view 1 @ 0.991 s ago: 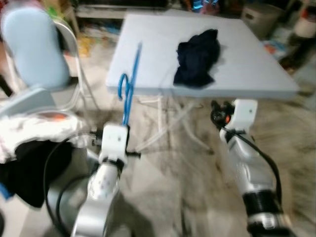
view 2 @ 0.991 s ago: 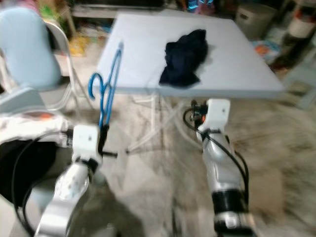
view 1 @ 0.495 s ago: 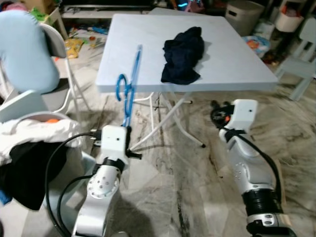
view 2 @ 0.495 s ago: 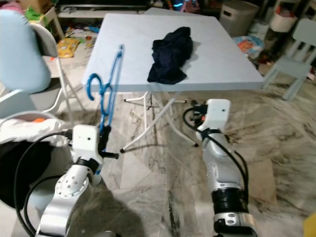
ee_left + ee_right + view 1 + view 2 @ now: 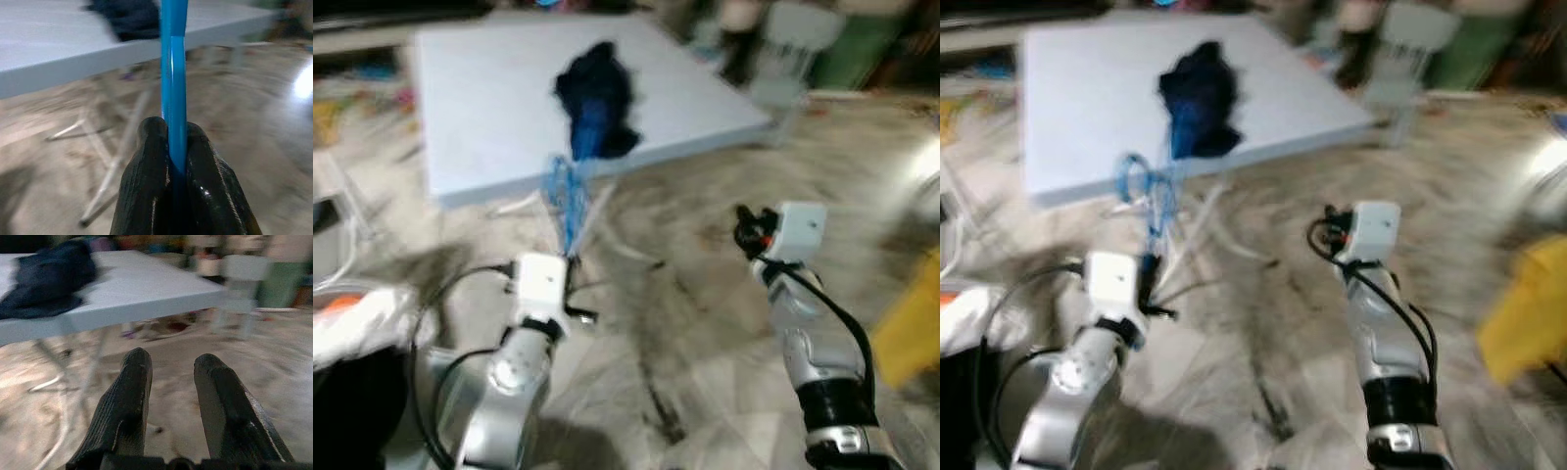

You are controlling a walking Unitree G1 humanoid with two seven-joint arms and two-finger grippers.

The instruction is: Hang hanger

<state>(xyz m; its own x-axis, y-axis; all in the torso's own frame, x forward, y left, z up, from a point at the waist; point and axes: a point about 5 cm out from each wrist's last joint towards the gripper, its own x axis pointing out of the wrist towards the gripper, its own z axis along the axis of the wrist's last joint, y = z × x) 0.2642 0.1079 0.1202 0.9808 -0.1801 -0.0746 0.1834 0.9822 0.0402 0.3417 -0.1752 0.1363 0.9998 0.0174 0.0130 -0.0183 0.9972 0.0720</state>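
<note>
since half a second ago my whole view has swung and gone blurry, so the camera has turned with the body rather than the things moving: the table now sits up and to the left, and a yellow shape has come in at the right edge. nearest me, my left gripper has its two black fingers clamped together on the thin blue plastic hanger, which stands up from the grip with its hook end near the table's front edge. my right gripper is held out low over the marble-patterned floor, fingers apart and holding nothing. beyond them stands the pale grey folding table with a crumpled dark blue garment on top. as i judge it, the pickup is done and i am mid-carry; i can make out no rail or hook yet, so finding one and hanging remains.
</note>
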